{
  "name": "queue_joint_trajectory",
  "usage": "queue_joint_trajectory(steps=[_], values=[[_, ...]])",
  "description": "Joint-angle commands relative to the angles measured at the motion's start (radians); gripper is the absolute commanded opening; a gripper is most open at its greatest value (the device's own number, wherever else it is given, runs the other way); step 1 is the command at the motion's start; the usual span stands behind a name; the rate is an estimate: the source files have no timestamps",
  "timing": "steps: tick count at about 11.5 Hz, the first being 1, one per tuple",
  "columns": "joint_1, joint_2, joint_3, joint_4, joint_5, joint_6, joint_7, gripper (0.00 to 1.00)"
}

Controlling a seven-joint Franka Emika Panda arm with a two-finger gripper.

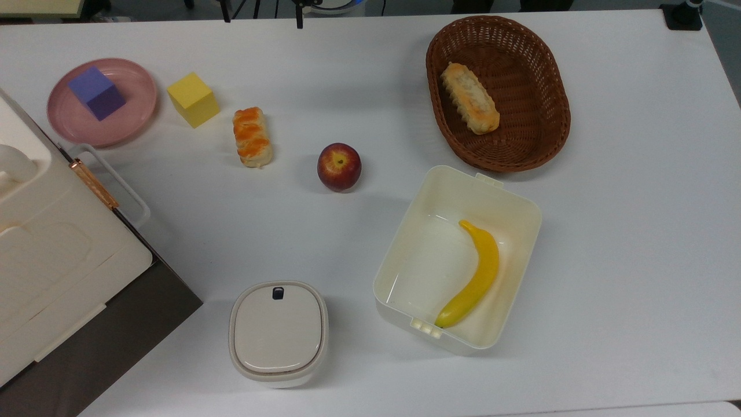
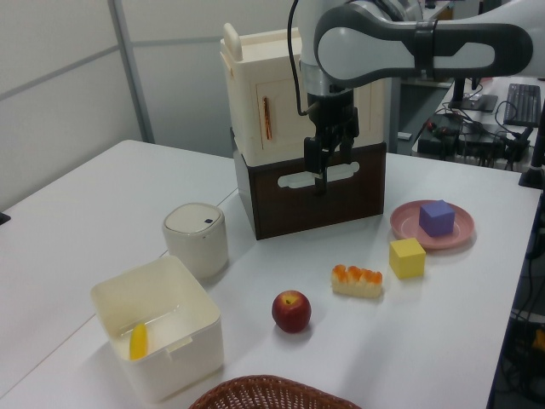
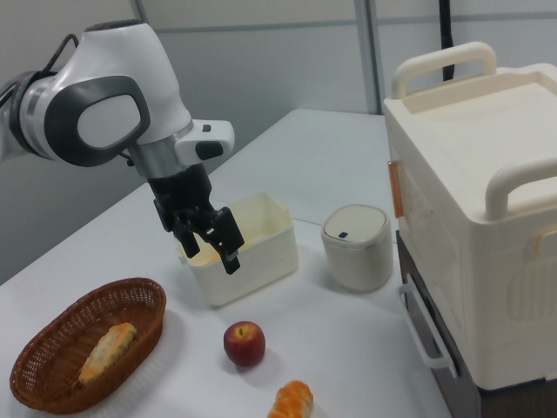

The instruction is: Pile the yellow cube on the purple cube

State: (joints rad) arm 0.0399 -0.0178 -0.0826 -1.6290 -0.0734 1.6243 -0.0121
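Left view, nearest first, with the apple (image 2: pixel 291 310) as your landmark: the wicker basket (image 2: pixel 268 394) sits in front of it, the open white box (image 2: pixel 157 336) holding the banana (image 2: pixel 138 340) to the left view's left, and the lidded white canister (image 2: pixel 196 239) behind that box. Just beyond the apple lies the glazed pastry (image 2: pixel 357 281). Past the pastry, to the left view's right, you find the yellow cube (image 2: pixel 407 257) flat on the table (image 2: pixel 77 204). Close behind it the purple cube (image 2: pixel 437 217) rests on the pink plate (image 2: pixel 414 230); the two cubes are near but apart.

The gripper (image 2: pixel 324 157) hangs high above the table, well behind the apple and in front of the cream-and-brown cabinet (image 2: pixel 298 170). Its fingers stand spread and carry nothing.

Expect the yellow cube to be light, stiff and matte, so slip is unlikely. Take hold across two opposite vertical faces, about mid-height, with the jaws squared to its rotated edges. Because it looks slightly larger than the purple cube, centre it carefully when you place it.
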Motion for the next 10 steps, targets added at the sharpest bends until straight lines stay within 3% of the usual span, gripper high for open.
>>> queue_joint_trajectory(steps=[1, 6, 10], values=[[0.005, -0.007, -0.009, -0.017, -0.003, 0.022, -0.002, 1.00], [-0.055, -0.010, -0.013, -0.017, -0.002, -0.003, -0.247, 1.00], [-0.153, -0.022, -0.013, -0.038, -0.008, -0.029, -0.362, 1.00]])
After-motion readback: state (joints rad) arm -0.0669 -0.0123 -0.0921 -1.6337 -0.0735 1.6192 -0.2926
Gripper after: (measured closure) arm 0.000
